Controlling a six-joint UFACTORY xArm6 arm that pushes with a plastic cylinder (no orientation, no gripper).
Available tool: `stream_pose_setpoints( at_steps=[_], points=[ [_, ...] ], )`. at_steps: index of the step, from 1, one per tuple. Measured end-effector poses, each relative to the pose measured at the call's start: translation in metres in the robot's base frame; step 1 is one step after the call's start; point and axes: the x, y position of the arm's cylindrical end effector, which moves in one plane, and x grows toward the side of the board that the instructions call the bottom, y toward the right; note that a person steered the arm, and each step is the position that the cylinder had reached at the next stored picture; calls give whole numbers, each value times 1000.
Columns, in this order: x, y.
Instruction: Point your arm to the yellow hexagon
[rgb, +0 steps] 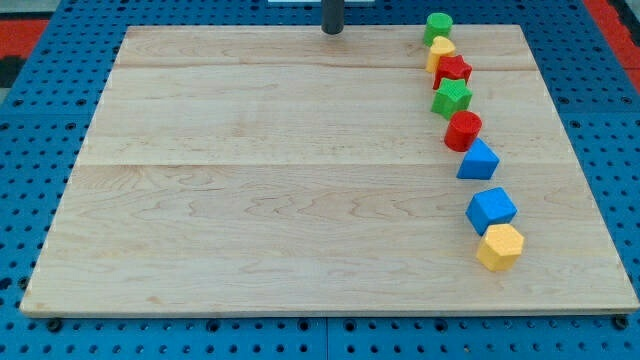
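Yellow hexagon (500, 246) sits at view's bottom right, touching blue cube (491, 209). My tip (332, 31) at top edge, well apart; no jaws. Approach not begun; next, long diagonal slide.

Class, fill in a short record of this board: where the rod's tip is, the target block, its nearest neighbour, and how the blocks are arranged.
my tip: view's top edge, centre, touching no block
target: yellow hexagon, lowest block, view's right
neighbour: blue cube, just above target
arrangement: curved column down the view's right
surface: wooden board
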Motion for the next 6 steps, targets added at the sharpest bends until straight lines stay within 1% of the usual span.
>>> stream_pose_setpoints(
  at_steps=[1,2,3,5,6],
  points=[
    [0,28],
    [13,34],
    [136,29],
    [419,37],
    [425,80]
  ],
)
